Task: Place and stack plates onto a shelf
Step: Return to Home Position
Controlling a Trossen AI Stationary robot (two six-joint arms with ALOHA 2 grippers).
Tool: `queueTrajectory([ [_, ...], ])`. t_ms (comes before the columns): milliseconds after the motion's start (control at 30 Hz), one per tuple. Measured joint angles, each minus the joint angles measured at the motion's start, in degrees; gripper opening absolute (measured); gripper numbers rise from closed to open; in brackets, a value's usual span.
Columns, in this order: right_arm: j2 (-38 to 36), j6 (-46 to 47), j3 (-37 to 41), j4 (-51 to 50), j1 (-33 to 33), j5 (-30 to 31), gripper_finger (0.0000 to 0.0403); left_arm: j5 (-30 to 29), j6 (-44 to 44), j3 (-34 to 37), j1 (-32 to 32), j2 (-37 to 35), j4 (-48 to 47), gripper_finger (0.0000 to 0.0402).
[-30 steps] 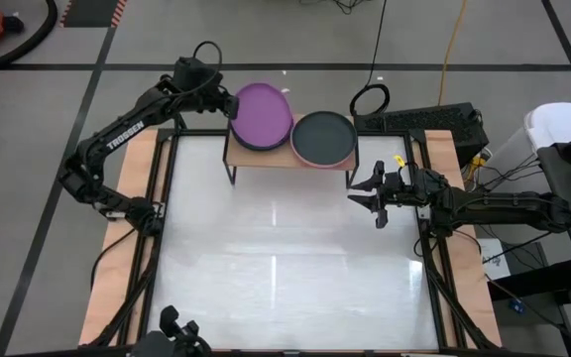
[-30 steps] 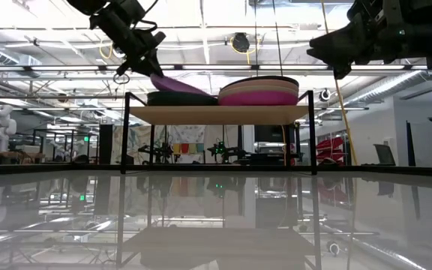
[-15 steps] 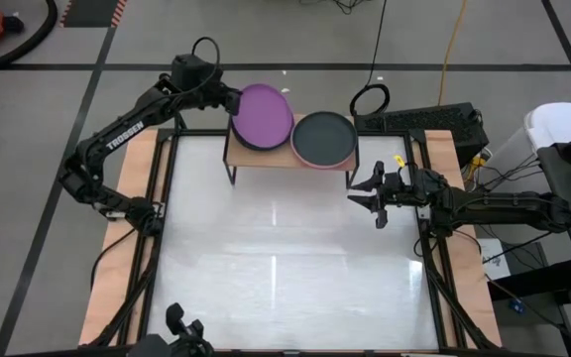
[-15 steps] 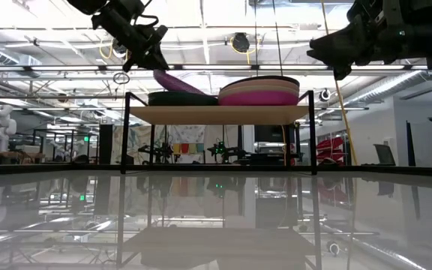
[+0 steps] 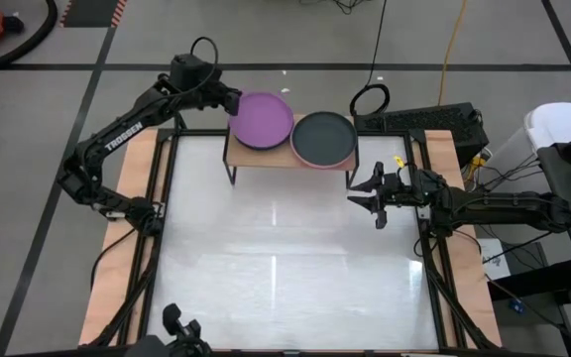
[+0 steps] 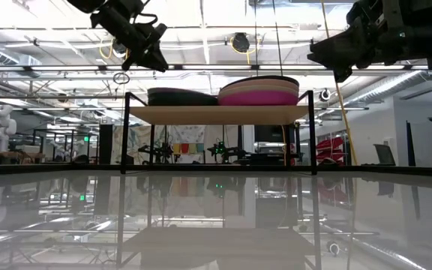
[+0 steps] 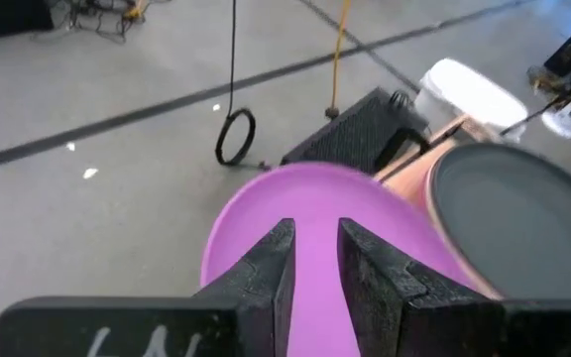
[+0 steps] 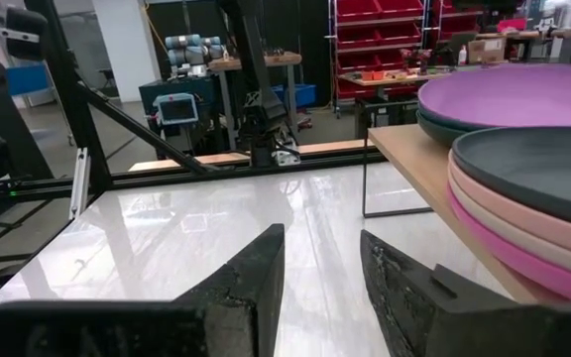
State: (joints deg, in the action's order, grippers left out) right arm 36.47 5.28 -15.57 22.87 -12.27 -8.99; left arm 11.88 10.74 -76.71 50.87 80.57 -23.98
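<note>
The purple plate (image 5: pixel 263 120) lies flat on top of the left stack on the shelf (image 5: pixel 278 160), over a dark plate (image 8: pixel 444 127). The right stack is topped by a charcoal plate (image 5: pixel 323 137), with pink, beige and magenta plates (image 6: pixel 258 96) under it. My left gripper (image 5: pixel 233 101) hovers just off the purple plate's left rim, above stack height in the low view (image 6: pixel 154 61), open by a narrow gap (image 7: pixel 315 270). My right gripper (image 5: pixel 372 196) hangs open over the table's right side, in front of the shelf.
The shelf stands at the white table's (image 5: pixel 276 268) far edge on thin black legs (image 6: pixel 125 135). A black cable ring (image 5: pixel 370 99) and a dark case (image 5: pixel 424 121) lie on the floor beyond it. The table in front of the shelf is bare and glossy.
The purple plate, held tilted by its left rim a second ago, has come free of my left gripper. Its raised left edge has dropped, and it lies flat on the left stack. My left gripper has risen a little. The right arm has kept still.
</note>
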Motion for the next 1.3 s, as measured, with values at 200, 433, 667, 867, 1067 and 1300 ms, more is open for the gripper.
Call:
queueTrajectory([
  [200, 0.0, 0.0, 0.0, -0.7, 0.0, 0.0, 0.0116, 0.4, 0.9, 0.1, 0.0, -0.4, -1.3, 0.0083],
  [433, 0.0, 0.0, 0.0, -1.9, 0.0, 0.0, 0.0116, 3.1, -3.2, 0.1, -0.9, -5.3, 0.4, 0.0083],
  [667, -1.2, -0.2, 0.0, -7.3, 0.0, 0.0, 0.0116, 2.4, -6.9, 1.6, -4.3, -13.3, -3.3, 0.0083],
  [867, -6.9, -0.4, 0.0, -9.5, 0.0, 0.1, 0.0116, -2.2, -10.9, 7.1, -12.1, -22.7, -1.2, 0.0083],
  [1067, -15.5, -1.1, 0.0, -13.3, 0.0, 0.2, 0.0116, -2.9, -7.8, 19.9, -20.6, -34.0, 6.6, 0.0083],
  [1300, -24.8, -1.5, 0.0, -17.0, 0.0, 1.5, 0.0116, -9.1, -4.0, 36.5, -30.9, -47.3, 17.3, 0.0083],
])
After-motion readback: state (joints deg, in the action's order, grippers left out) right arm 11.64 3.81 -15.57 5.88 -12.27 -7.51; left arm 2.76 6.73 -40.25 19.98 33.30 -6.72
